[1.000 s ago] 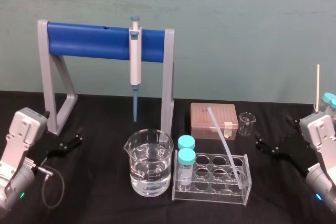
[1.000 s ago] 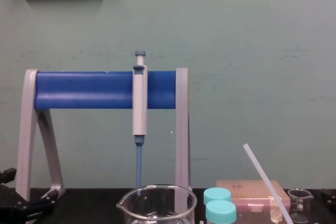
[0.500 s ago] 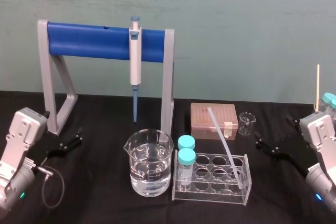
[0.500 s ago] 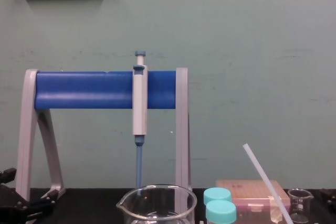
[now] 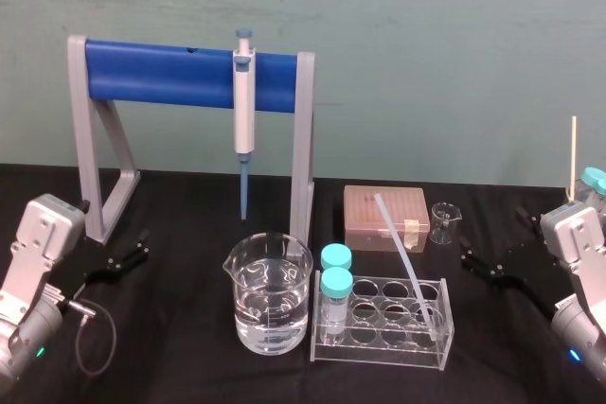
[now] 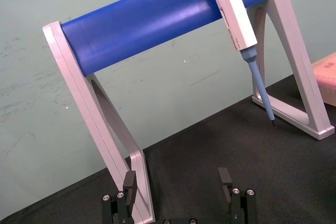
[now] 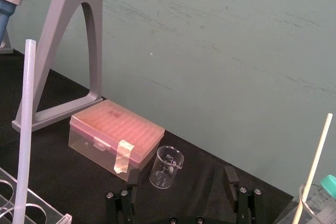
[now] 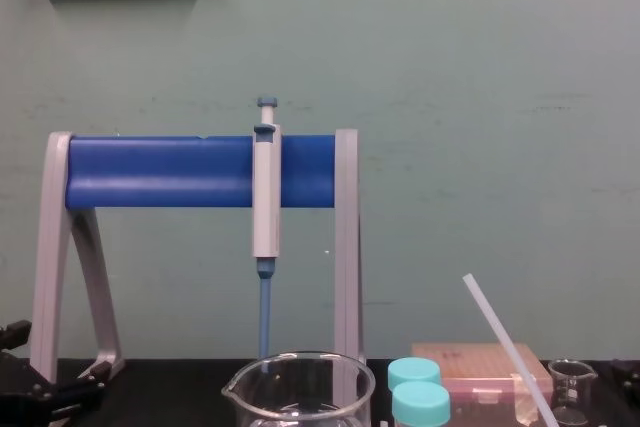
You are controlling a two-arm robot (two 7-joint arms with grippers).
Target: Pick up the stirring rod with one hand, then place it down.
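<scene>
The stirring rod (image 5: 402, 257) leans in the test tube rack (image 5: 379, 355), near centre. The right gripper (image 5: 492, 236) sits well to its right, fingers spread wide, empty; the left gripper (image 5: 138, 245), far left, likewise. A sideways grab could drag the light rack over or knock the small beaker (image 5: 443, 222)

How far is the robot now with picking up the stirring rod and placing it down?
Nothing looks done: the stirring rod leans in the test tube rack, untouched. Nothing is in hand: the right gripper, nearer it, and the left gripper both hang open. Grasping, lifting and placing are all left.
</scene>
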